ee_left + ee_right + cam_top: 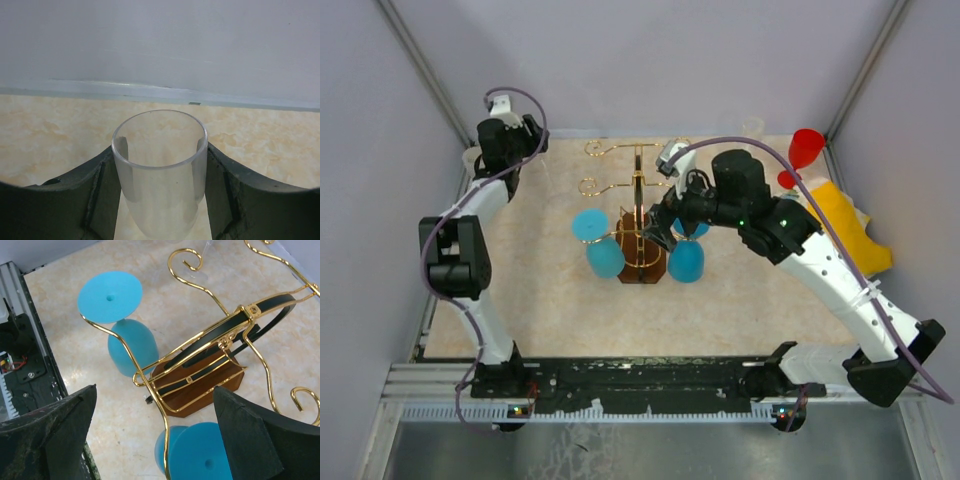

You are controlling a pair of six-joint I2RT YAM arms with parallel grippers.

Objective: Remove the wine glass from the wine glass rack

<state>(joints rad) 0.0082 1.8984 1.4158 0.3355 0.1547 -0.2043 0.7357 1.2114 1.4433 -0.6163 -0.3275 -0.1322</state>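
Note:
The gold wire wine glass rack stands mid-table on its brown wooden base. Two blue wine glasses hang upside down from it. One is on the left and one on the right. My right gripper is open just above the right-hand blue wine glass, whose foot lies between the wide-apart fingers, untouched. The other blue wine glass hangs beyond. My left gripper is at the table's far left corner. Its fingers press both sides of a clear glass.
A red wine glass and a yellow object sit at the back right, behind my right arm. Gold arms with curled loops stick out from the rack around the right gripper. The back wall is close in front of the left gripper.

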